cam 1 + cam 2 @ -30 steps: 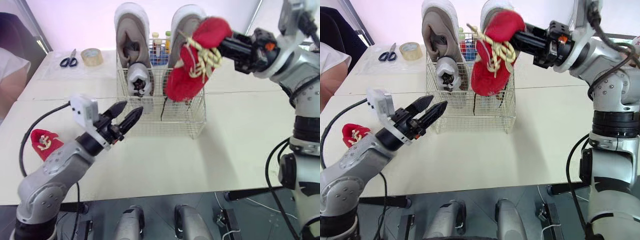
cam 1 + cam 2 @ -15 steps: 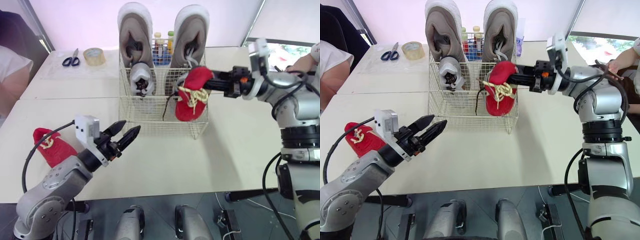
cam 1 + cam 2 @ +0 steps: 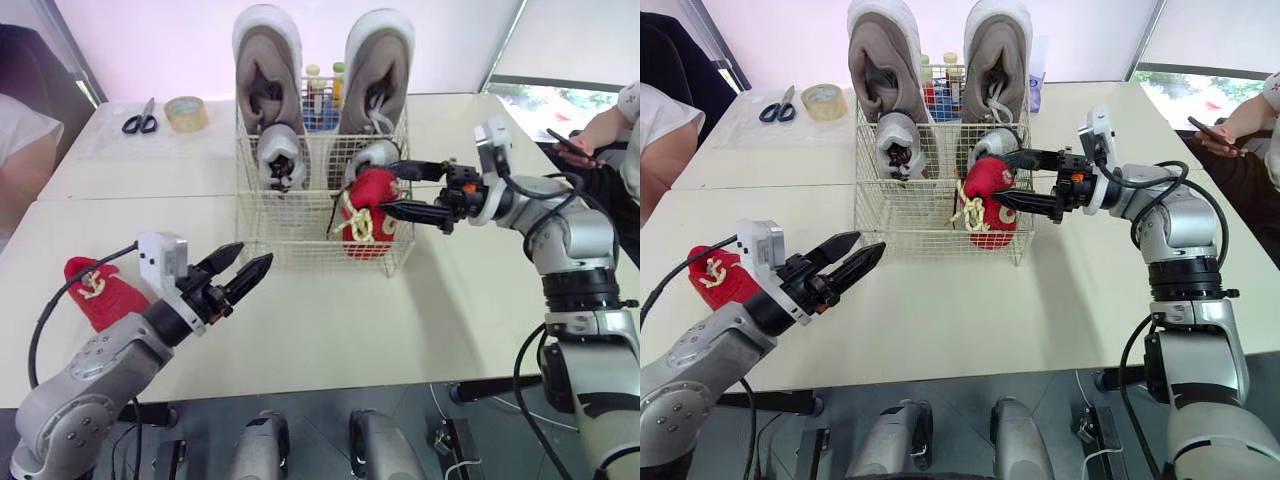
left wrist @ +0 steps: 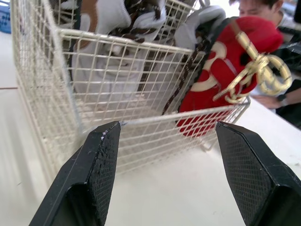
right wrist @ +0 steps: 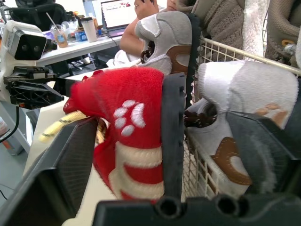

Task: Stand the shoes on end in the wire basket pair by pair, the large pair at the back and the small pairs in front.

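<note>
Right pincer has its fingers spread wide either side of the red shoe. The shoe stands on end in the front-right compt. of the wire basket, just ahead of the small grey pair. The large grey pair is upright at the back. Can't tell from the wrist view whether a finger still brushes the shoe.

To finish well: pull straight back w/o closing, stay clear of laces and wire, and check the shoe stays upright.

Left pincer, also wide and empty, hangs over the tabletop in front of the basket. Its next job is prob. the second red shoe, lying at the left, well apart from the basket.

Vs half a sec ago: the shoe was gripped and sat higher at the basket front; now it's lower and let go.
</note>
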`<state>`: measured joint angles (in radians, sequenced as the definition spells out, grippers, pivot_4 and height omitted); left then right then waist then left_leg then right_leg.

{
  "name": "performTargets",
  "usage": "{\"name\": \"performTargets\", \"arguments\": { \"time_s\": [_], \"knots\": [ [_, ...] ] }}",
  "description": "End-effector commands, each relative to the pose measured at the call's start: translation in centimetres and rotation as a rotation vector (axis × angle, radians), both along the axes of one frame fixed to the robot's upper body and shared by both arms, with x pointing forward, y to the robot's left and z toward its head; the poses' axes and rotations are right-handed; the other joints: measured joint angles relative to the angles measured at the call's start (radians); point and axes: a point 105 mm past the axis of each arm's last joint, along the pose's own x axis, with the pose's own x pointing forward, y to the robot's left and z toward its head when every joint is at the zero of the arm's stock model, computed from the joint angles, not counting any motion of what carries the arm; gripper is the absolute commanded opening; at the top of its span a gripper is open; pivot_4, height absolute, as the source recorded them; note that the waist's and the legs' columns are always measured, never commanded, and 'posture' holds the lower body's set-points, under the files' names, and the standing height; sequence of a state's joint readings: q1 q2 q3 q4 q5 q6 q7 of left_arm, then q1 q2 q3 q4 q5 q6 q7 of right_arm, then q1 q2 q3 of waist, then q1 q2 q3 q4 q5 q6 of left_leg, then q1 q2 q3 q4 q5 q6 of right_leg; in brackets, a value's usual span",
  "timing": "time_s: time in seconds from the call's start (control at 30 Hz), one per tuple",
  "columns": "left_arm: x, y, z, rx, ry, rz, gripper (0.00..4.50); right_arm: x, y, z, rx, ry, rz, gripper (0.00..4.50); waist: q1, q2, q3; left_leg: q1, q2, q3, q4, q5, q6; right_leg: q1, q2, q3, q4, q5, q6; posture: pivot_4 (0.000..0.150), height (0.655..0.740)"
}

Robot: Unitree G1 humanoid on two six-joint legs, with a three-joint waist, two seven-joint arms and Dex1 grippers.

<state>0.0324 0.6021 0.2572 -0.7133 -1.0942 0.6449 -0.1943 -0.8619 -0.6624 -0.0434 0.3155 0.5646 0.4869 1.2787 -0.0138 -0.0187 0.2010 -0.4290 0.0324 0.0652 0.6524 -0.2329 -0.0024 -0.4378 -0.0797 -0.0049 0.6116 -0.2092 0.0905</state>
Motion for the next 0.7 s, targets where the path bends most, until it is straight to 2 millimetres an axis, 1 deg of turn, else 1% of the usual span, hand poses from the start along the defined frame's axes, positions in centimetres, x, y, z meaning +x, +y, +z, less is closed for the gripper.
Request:
{"name": "performTargets", "arguments": {
  "time_s": [0.03, 0.23, 0.3, 0.37, 0.43, 0.5, 0.57, 0.7],
  "knots": [
    [-0.2, 1.1, 1.5, -0.005, -0.04, 0.025, 3.27, -1.1, -1.2, 4.3, 0.036, -0.123, -0.017, 4.45, 0.0, 0.0, 0.0, 0.0, 0.0, 0.0, 0.0, 0.0, 0.0, 0.0, 0.0, 0.0, 0.0, 0.0, 0.0, 0.15, 0.74],
    [-0.3, 3.3, 2.3, -0.014, -0.033, 0.073, 3.27, -3.3, -2.4, 6.9, 0.098, -0.112, 0.035, 4.45, 0.0, 0.0, 0.0, 0.0, 0.0, -0.001, -0.001, 0.0, 0.0, 0.0, 0.0, 0.0, 0.0, 0.0, 0.0, 0.15, 0.74],
    [-0.2, 4.1, 2.8, -0.02, -0.043, 0.104, 3.27, -4.3, -2.3, 8.2, 0.125, -0.13, 0.073, 4.45, -0.001, 0.0, 0.0, 0.0, 0.0, -0.002, -0.001, 0.0, 0.0, 0.0, 0.0, 0.0, 0.0, 0.0, 0.0, 0.15, 0.74],
    [0.0, 4.9, 3.5, -0.039, -0.056, 0.142, 3.27, -5.5, -1.7, 9.2, 0.136, -0.15, 0.133, 4.45, -0.001, 0.0, 0.0, 0.0, 0.0, -0.002, -0.001, 0.0, 0.0, 0.0, 0.0, 0.0, 0.0, 0.0, 0.0, 0.15, 0.74],
    [0.2, 5.9, 4.5, -0.059, -0.073, 0.189, 3.79, -6.5, -0.8, 9.8, 0.139, -0.172, 0.184, 4.5, 0.0, 0.0, 0.0, 0.001, 0.001, -0.003, -0.001, 0.0, 0.0, -0.001, 0.0, 0.0, 0.0, 0.0, 0.0, 0.15, 0.74],
    [0.3, 6.7, 5.4, -0.068, -0.092, 0.229, 4.44, -7.2, 0.4, 9.8, 0.123, -0.172, 0.23, 4.5, -0.001, 0.0, 0.0, 0.001, 0.001, -0.004, -0.001, 0.0, 0.0, -0.001, 0.0, 0.0, 0.0, 0.0, 0.0, 0.15, 0.74],
    [0.3, 7.4, 6.0, -0.061, -0.103, 0.267, 4.44, -7.6, 1.3, 9.8, 0.111, -0.166, 0.259, 4.5, -0.001, 0.0, 0.0, 0.001, 0.001, -0.004, -0.001, 0.0, 0.0, -0.001, 0.0, 0.0, 0.0, 0.0, 0.0, 0.15, 0.74],
    [0.6, 10.6, 7.6, -0.015, -0.126, 0.496, 4.44, -9.0, 3.2, 8.8, 0.051, -0.126, 0.358, 4.5, -0.001, 0.0, 0.0, 0.001, 0.001, -0.003, -0.001, 0.0, 0.0, 0.0, -0.001, 0.0, 0.0, 0.0, 0.0, 0.15, 0.74]
  ]
}}
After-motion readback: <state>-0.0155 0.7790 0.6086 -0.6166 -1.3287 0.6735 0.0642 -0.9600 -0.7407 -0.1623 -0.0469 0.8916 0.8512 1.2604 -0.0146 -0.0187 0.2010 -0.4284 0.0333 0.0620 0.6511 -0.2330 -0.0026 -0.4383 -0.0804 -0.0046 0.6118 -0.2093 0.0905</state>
